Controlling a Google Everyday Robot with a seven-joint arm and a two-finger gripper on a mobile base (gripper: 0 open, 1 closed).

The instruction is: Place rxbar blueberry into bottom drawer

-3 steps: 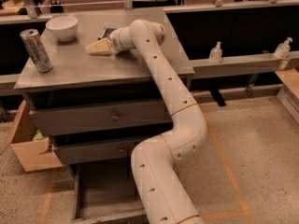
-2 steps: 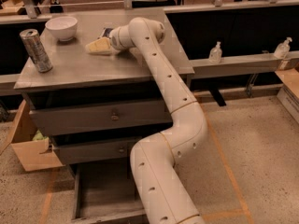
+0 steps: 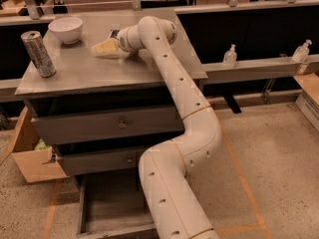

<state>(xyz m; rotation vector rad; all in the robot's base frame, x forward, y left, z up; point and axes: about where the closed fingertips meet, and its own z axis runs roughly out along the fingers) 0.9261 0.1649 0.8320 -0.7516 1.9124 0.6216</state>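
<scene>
My gripper point(image 3: 105, 47) is low over the grey cabinet top point(image 3: 89, 73), at its back middle, reaching in from the right. A small dark wrapper with a pale patch, the rxbar blueberry point(image 3: 113, 34), shows just behind the gripper on the cabinet top, mostly hidden by it. I cannot tell whether the gripper touches the bar. The bottom drawer point(image 3: 107, 208) is pulled open at floor level below the two upper drawers. My arm crosses in front of its right part.
A white bowl point(image 3: 66, 29) and a silver can point(image 3: 39, 54) stand on the left of the cabinet top. A cardboard box point(image 3: 32, 158) sits on the floor at the left. Two pump bottles point(image 3: 230, 56) point(image 3: 301, 50) stand on the ledge at the right.
</scene>
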